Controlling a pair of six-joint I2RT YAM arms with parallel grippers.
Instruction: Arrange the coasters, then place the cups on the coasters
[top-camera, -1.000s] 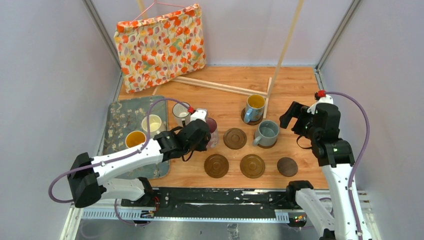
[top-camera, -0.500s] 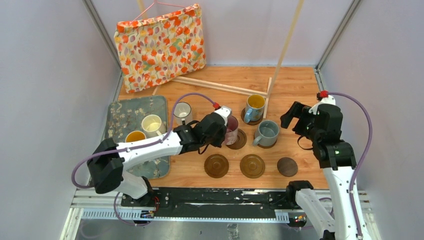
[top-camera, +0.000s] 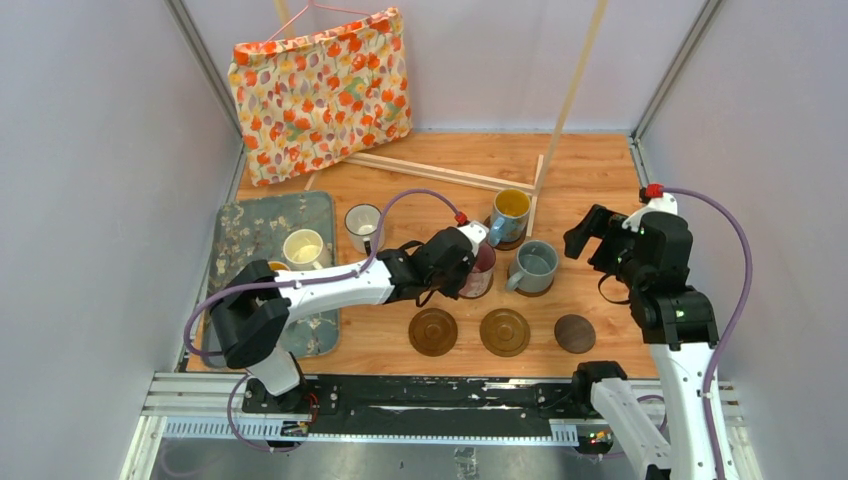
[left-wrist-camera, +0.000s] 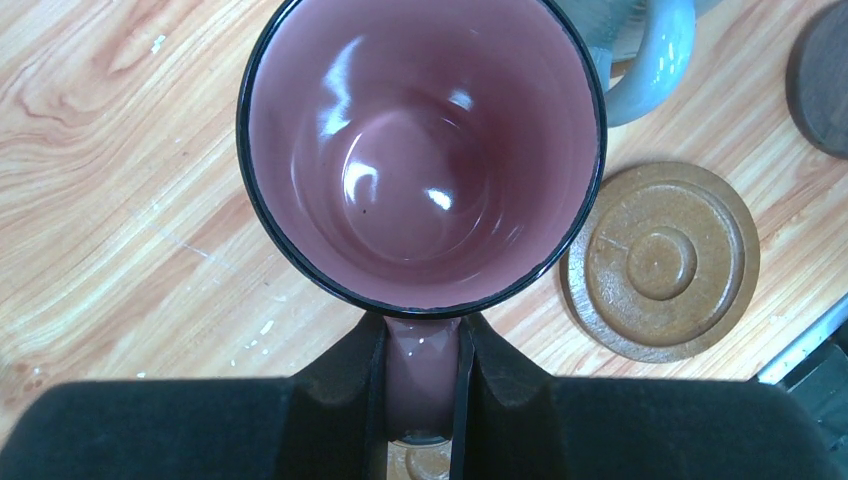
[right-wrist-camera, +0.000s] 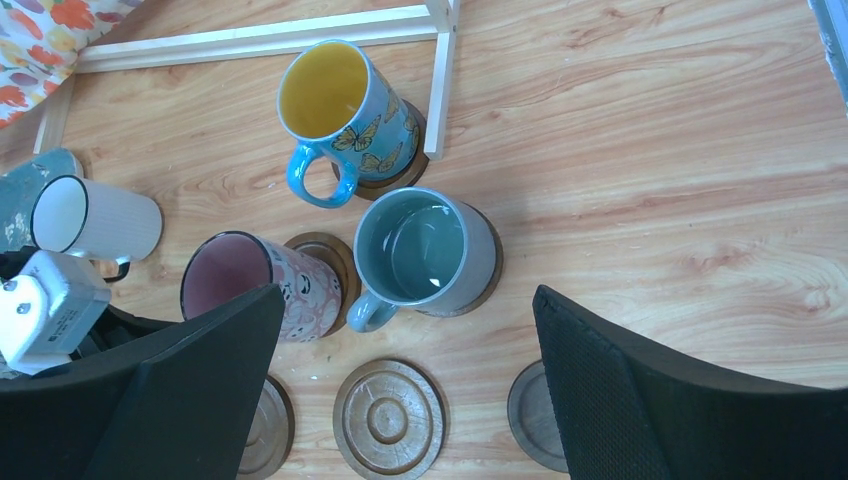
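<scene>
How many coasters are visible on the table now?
6. Three bare coasters in the near row: left, middle, right. Three more under the blue mug, grey-blue mug and pink mug.

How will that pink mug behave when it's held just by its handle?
The pink mug looks glossy and glazed, so it is probably rigid, breakable and somewhat slippery. The left gripper pinches only its handle, off to one side, so it may sag or twist. It looks tall for its base, so a push could tip it.
</scene>
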